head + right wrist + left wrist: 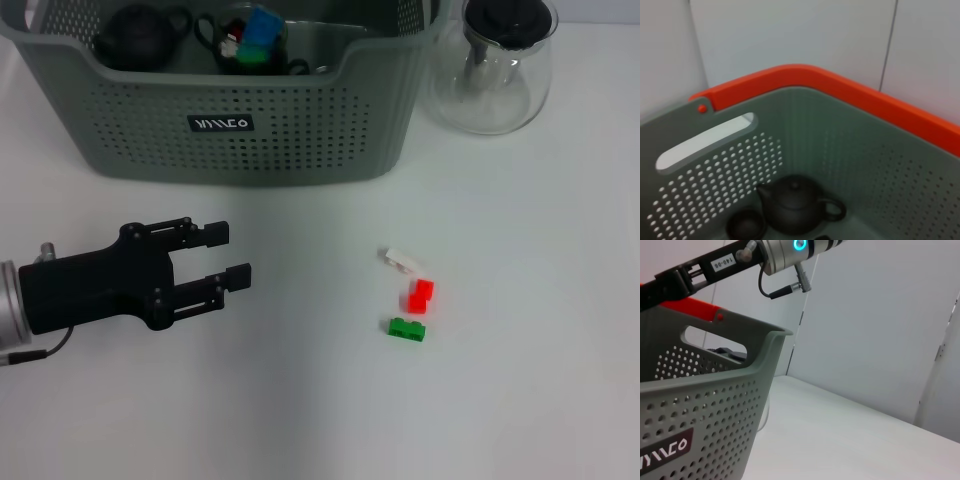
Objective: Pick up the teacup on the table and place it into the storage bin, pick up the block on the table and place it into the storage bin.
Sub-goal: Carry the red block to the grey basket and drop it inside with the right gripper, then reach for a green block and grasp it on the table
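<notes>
Your left end effector (233, 256) is hovering open and empty over the desk (300, 400), before the storage bin (300, 130); a blue block (262, 27) is lying inside it; white (401, 260), red (421, 295) and green (406, 328) blocks are sitting right of centre.

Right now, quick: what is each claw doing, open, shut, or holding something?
Left claw: open, holding nothing, low over the table in front of the storage bin.
Right claw: above the bin; cannot be told.
</notes>
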Action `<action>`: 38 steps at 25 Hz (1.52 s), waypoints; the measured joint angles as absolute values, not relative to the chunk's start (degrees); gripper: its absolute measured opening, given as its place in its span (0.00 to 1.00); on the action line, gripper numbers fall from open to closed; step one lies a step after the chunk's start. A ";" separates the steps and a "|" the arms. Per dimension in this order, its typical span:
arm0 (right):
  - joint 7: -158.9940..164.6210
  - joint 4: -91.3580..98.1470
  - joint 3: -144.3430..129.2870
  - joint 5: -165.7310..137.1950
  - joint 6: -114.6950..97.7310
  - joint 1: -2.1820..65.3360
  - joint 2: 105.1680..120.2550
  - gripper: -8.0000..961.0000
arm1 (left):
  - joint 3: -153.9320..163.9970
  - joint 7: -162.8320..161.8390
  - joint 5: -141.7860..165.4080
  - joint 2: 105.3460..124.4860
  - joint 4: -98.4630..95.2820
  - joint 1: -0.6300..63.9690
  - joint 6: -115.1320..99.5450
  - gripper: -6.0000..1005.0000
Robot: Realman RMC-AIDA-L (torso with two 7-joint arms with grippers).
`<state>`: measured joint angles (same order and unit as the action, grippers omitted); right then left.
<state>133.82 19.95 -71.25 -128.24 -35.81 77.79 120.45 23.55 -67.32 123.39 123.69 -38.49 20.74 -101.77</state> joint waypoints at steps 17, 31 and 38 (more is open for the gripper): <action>131.50 38.07 -70.16 -123.05 -43.56 68.18 120.35 0.54 | 22.77 -67.32 123.37 123.76 -38.49 20.48 -102.07 0.62; 103.06 79.29 -64.28 -101.20 -89.80 25.46 118.47 0.56 | 22.76 -67.38 122.63 123.37 -38.49 20.93 -101.84 0.62; 111.52 85.30 -57.27 -119.42 -107.34 25.74 118.82 0.55 | 22.32 -67.49 122.60 123.30 -38.50 21.04 -101.63 0.62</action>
<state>111.52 85.30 -57.27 -119.42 -107.34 25.74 118.82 22.32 -67.49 122.60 123.30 -38.50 21.04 -101.63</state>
